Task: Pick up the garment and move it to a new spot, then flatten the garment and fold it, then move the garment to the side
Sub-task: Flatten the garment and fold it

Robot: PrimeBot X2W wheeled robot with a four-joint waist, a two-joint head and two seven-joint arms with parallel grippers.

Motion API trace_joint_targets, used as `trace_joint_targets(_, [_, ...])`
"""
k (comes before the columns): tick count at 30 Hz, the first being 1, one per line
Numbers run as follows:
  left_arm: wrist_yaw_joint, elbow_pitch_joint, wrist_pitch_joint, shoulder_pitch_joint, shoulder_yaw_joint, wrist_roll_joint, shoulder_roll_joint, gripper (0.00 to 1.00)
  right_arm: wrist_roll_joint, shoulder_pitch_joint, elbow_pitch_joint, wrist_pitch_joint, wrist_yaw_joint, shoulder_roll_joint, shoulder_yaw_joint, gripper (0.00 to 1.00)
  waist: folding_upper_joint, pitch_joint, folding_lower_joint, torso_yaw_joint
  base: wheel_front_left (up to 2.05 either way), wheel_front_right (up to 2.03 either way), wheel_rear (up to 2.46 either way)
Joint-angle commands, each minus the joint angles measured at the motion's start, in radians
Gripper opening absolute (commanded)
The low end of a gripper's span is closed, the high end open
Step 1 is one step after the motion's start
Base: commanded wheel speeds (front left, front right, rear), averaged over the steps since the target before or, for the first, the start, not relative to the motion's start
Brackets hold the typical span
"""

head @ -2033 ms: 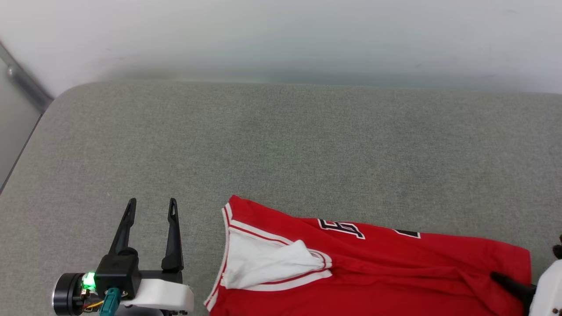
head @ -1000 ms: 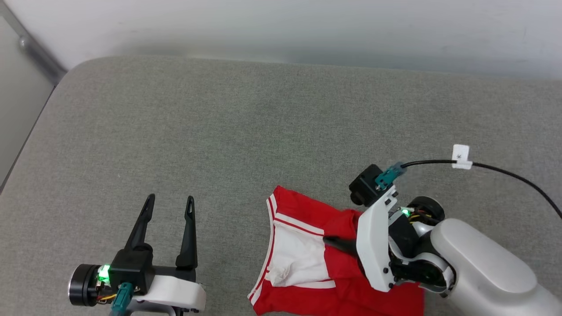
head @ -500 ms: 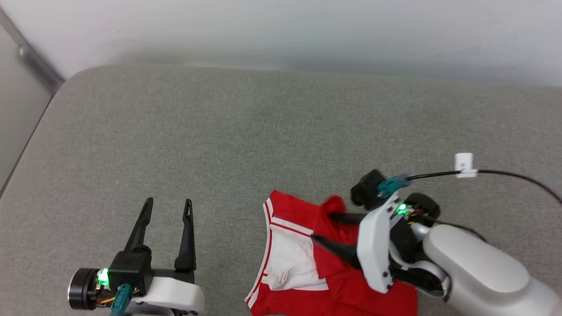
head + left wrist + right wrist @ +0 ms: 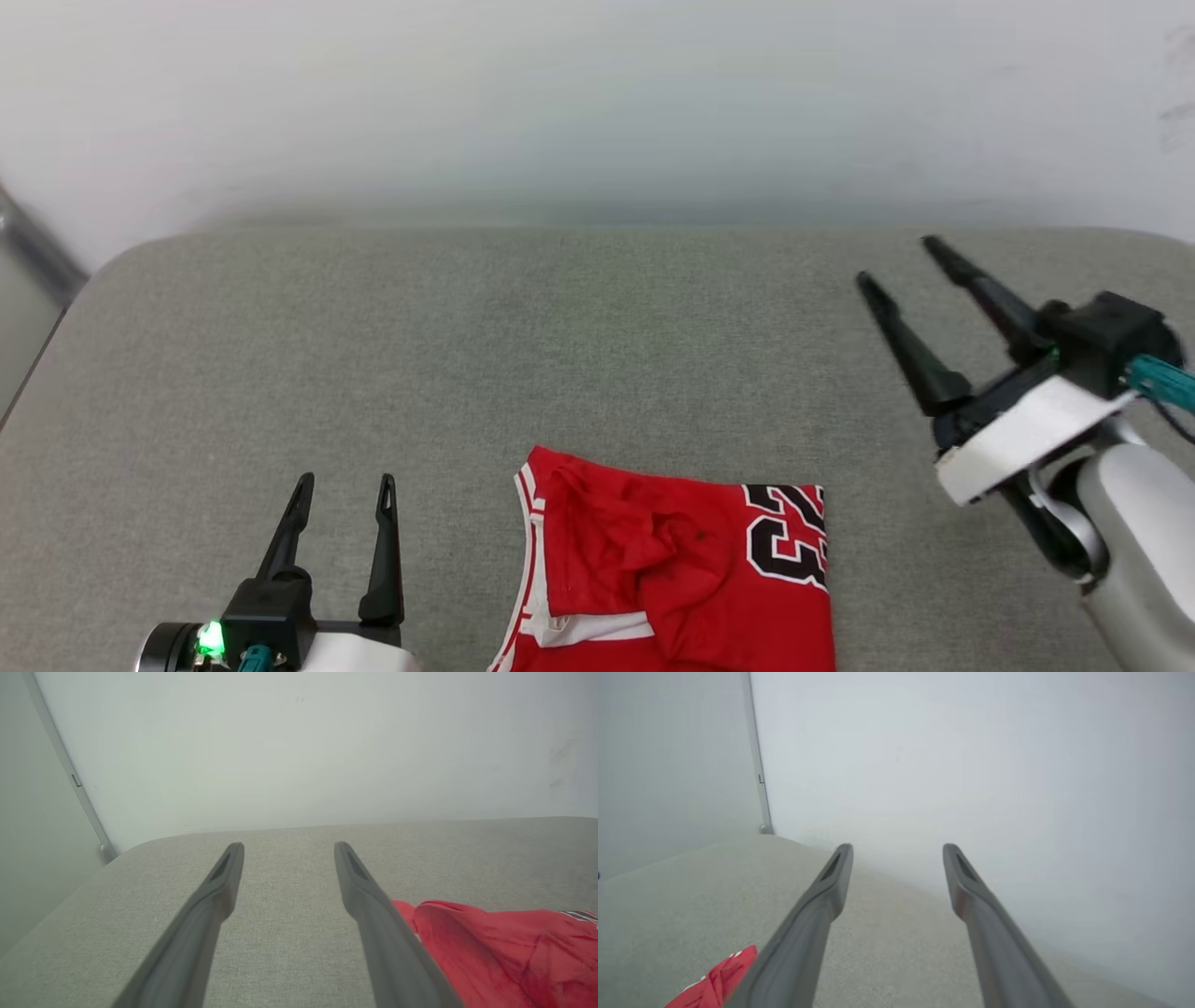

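Note:
The garment, a red jersey with black white-outlined numbers and striped trim, lies folded into a compact rectangle at the front middle of the grey cushion. A crumpled fold sits on its top layer. My left gripper stands open to its left, empty, fingers pointing away from me. My right gripper is open and empty, raised at the right, well clear of the cloth. The left wrist view has the garment beside the right finger. A red corner of the garment peeks at the lower left of the right wrist view.
The grey cushion stretches wide behind and to both sides of the jersey. A pale wall runs along its far edge. The cushion's left edge drops off beside a metal strip.
My right gripper folded the jersey's right part over to the left, opened, let go and withdrew up to the right. The head camera shifted. The left arm stayed put.

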Motion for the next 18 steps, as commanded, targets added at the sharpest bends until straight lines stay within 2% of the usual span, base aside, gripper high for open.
trace_joint_targets(1, [-0.005,0.000,-0.002,0.009,0.004,0.007,0.002,1.00,-0.038,0.025,-0.010,-0.013,-0.001,0.009,-0.033,1.00,0.0000,-0.014,0.0000,-0.013,0.00,0.00,0.00])
trace_joint_targets(5, [-0.008,-0.003,-0.002,0.018,0.013,0.005,0.002,1.00,-0.160,0.151,-0.068,-0.049,-0.001,0.085,-0.230,1.00,0.0000,-0.024,0.0000,-0.022,0.00,0.00,0.00])
trace_joint_targets(10, [-0.012,-0.007,-0.002,0.030,0.019,0.005,0.001,1.00,-0.250,0.306,-0.167,-0.053,-0.001,0.199,-0.411,1.00,0.0000,-0.034,0.0000,-0.026,0.00,0.00,0.00])
trace_joint_targets(13, [-0.013,-0.012,-0.002,0.036,0.024,0.003,0.000,1.00,-0.294,0.389,-0.231,-0.053,-0.001,0.266,-0.487,1.00,0.0000,-0.039,0.0000,-0.026,0.00,0.00,0.00])
trace_joint_targets(18, [-0.012,-0.018,-0.002,0.055,0.032,0.002,-0.001,1.00,-0.345,0.504,-0.280,-0.054,-0.001,0.345,-0.545,1.00,0.0000,-0.048,0.0000,-0.027,0.00,0.00,0.00])
